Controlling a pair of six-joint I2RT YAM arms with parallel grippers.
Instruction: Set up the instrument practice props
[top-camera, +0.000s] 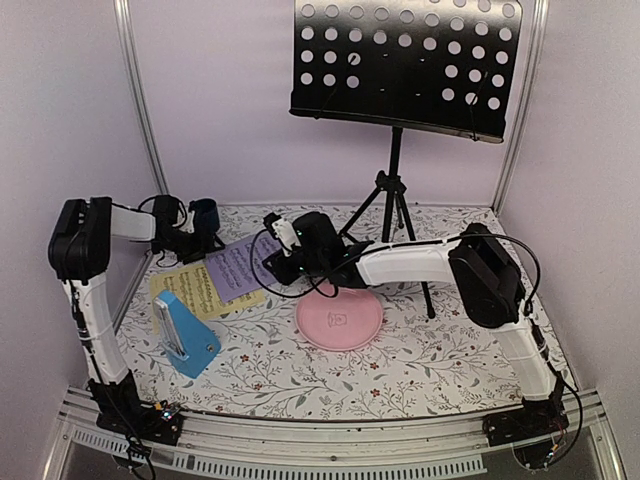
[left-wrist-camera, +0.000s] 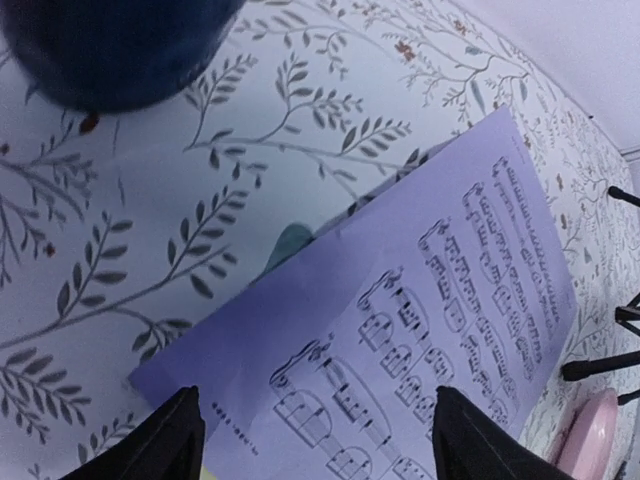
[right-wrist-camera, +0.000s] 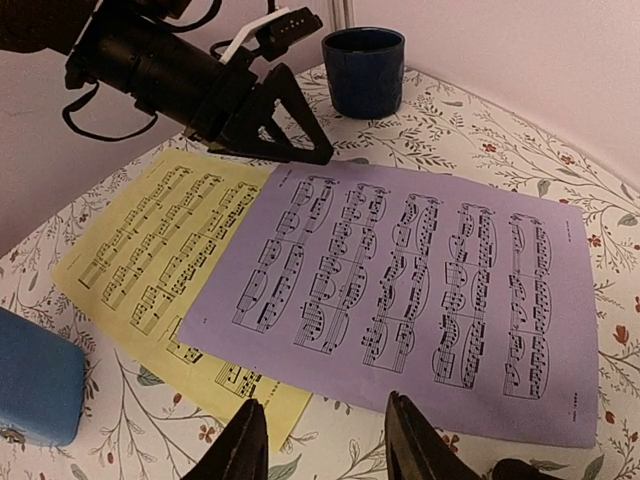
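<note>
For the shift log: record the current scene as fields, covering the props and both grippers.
stand: black perforated-desk tripod music stand, upright at the back, desk bare
sheets: lilac printed music sheet overlapping yellow printed music sheet, flat on table
metronome: small blue wedge-shaped metronome, near left, beside yellow sheet
left gripper: open, over lilac sheet's edge
right gripper: open, by lilac sheet's edge

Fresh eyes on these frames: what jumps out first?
The tall black music stand at the back, its desk bare. Mid-left on the floral table, the lilac sheet overlaps the yellow sheet, with the left fingers and right fingers, both open, at opposite edges. A blue metronome sits front left.
</note>
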